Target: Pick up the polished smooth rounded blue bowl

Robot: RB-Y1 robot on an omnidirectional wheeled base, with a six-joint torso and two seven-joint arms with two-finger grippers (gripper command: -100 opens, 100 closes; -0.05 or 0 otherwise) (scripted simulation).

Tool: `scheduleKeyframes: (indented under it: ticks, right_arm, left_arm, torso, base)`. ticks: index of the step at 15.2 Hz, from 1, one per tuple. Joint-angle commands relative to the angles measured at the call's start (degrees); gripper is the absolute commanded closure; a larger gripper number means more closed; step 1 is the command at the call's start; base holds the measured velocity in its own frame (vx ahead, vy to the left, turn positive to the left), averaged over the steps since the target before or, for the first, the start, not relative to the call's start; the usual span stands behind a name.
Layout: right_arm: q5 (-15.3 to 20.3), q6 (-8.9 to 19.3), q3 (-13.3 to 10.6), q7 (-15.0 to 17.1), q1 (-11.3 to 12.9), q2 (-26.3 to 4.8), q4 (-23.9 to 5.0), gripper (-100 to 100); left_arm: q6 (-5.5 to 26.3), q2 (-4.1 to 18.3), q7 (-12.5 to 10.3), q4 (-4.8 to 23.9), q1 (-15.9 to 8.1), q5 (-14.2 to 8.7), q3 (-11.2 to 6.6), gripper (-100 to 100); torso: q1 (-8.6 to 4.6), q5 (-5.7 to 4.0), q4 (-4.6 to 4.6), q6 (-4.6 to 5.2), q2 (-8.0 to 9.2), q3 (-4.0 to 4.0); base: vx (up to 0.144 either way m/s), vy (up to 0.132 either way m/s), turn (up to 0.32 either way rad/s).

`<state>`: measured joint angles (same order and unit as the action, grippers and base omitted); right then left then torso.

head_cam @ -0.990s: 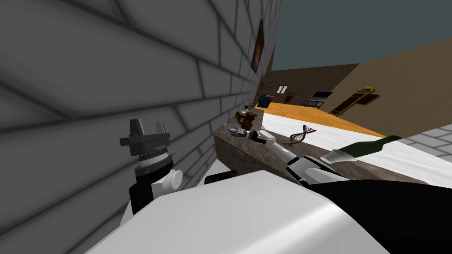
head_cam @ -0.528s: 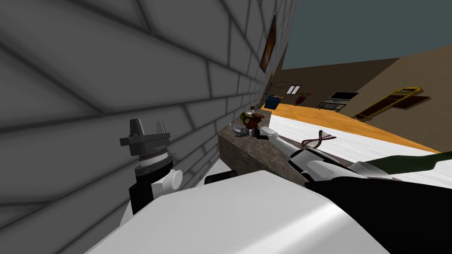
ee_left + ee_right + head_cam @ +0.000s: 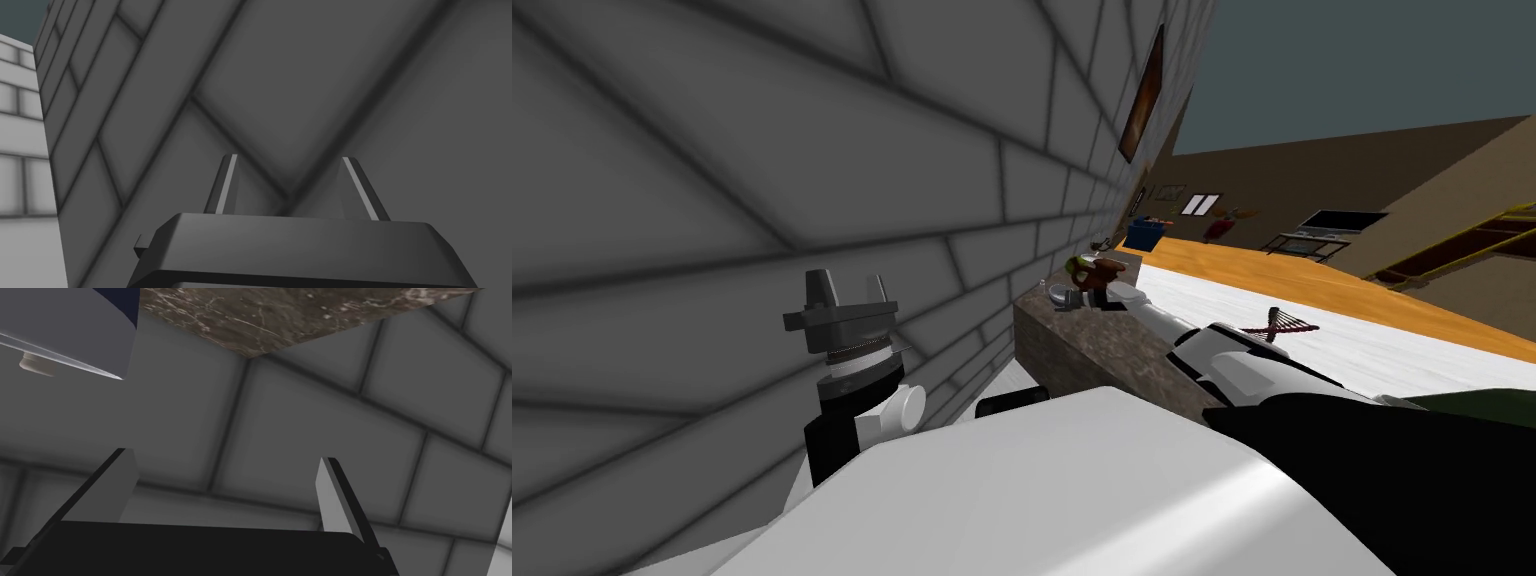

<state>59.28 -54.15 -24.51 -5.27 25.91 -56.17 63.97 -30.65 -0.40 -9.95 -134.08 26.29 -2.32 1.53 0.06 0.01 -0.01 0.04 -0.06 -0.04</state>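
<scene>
The bowl [image 3: 1060, 294] stands small and pale at the wall end of a brown marbled counter [image 3: 1092, 350]. My right arm stretches along that counter, and its gripper [image 3: 1095, 301] lies just beside the bowl. In the right wrist view the bowl [image 3: 65, 328] looks pale grey-blue with a dark navy edge. There it sits off to one side beyond one fingertip, with the right gripper [image 3: 225, 488] open and nothing between the fingers. My left gripper [image 3: 849, 290] is raised close to the grey brick wall [image 3: 762, 150]. It is open and empty [image 3: 295, 185].
A brown jug [image 3: 1104, 272] with something green stands right behind the bowl. A dark red helix ornament [image 3: 1277, 325] and a green bottle [image 3: 1472, 405] lie further along the counter. A blue bin [image 3: 1144, 233] sits by the wall, far off.
My head view has swung, so the counter and its things have slid right and the green bottle has nearly left the picture. The left arm has not moved.
</scene>
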Motion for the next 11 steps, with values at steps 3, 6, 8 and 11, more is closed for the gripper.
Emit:
scheduleKeyframes:
  ticks: [3, 6, 8, 11]
  right_arm:
    - [4.9, -2.9, -3.6, -1.2, 4.5, -3.3, -6.1, -100]
    - [8.0, -4.2, -5.3, -1.8, 6.4, -4.6, -9.7, -100]
    - [8.8, -4.2, -5.3, -1.8, 6.4, -4.6, -11.5, -100]
    - [11.5, -5.5, -7.1, -2.3, 8.2, -5.7, -14.4, -100]
  left_arm:
    - [0.0, 0.0, 0.0, 0.0, 0.0, 0.0, 0.01, 0]
    - [0.0, 0.0, 0.0, 0.0, 0.0, 0.0, 0.00, 0]
    - [0.0, 0.0, 0.0, 0.0, 0.0, 0.0, 0.01, 0]
    - [0.0, 0.0, 0.0, 0.0, 0.0, 0.0, 0.01, 0]
  torso:
    - [0.04, 0.01, 0.00, -0.06, 0.00, 0.00]
    - [0.07, 0.02, 0.01, -0.02, 0.00, 0.00]
    - [0.10, 0.03, 0.00, -0.06, 0.00, 0.00]
    - [0.11, 0.03, 0.01, -0.05, 0.03, 0.02]
  base:
    - [-0.004, 0.025, 0.229]
    - [0.001, 0.029, 0.151]
    - [-0.001, 0.029, 0.139]
    - [-0.005, 0.031, 0.160]
